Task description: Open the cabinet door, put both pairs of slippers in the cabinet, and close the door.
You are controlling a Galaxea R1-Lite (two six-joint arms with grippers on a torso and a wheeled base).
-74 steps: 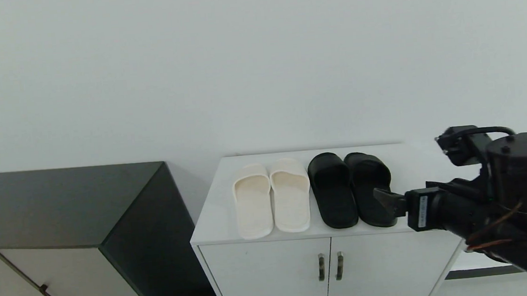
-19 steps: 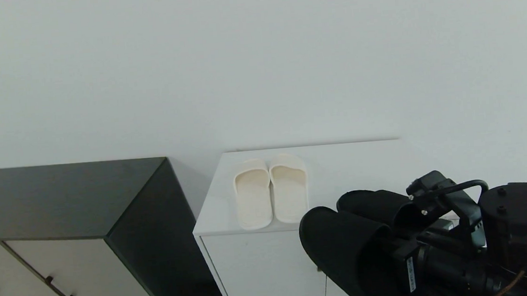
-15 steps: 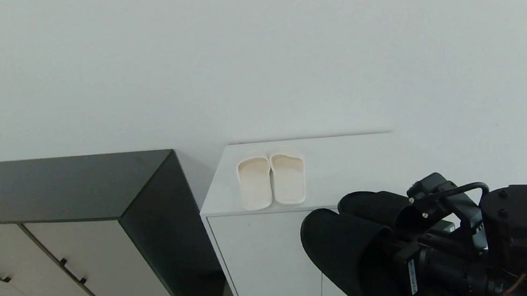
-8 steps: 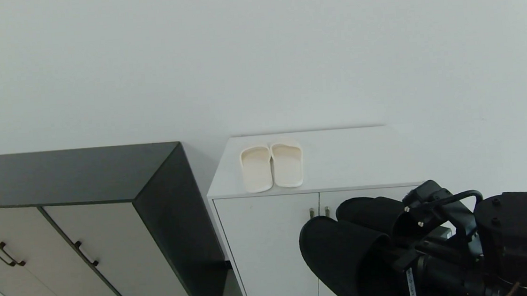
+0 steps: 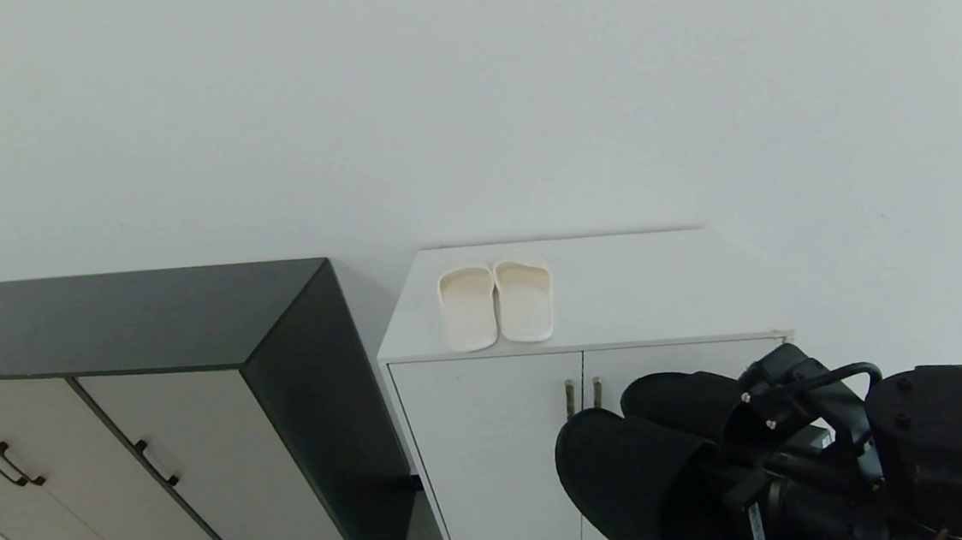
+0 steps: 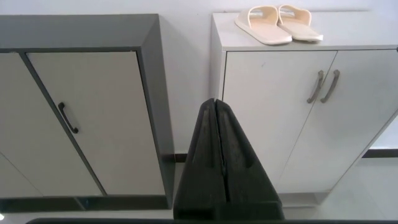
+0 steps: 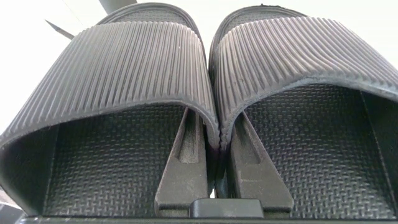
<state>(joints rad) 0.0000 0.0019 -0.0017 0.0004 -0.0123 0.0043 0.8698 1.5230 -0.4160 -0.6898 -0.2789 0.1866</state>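
The white cabinet [image 5: 495, 449] stands with both doors shut, its two handles [image 5: 584, 397] side by side at the middle. A cream pair of slippers [image 5: 496, 303] lies on its top near the left front edge, also seen as cream slippers [image 6: 278, 15] from the left wrist. The black pair of slippers [image 5: 642, 463] hangs in front of the right door, below the cabinet top. My right gripper [image 7: 216, 121] is shut on the black slippers [image 7: 143, 68], one finger inside each, pinching their touching inner sides. My left gripper [image 6: 221, 155] is shut and empty, low before the white cabinet [image 6: 273, 106].
A larger dark cabinet [image 5: 133, 323] with pale doors and black handles stands close to the left of the white one, also seen as the dark cabinet [image 6: 81, 118]. A plain white wall runs behind both. Open floor lies in front.
The black pair has left the cabinet top and now hangs in my right gripper. The head view pulled back, showing both doors. In the last half second the black pair sank a little.
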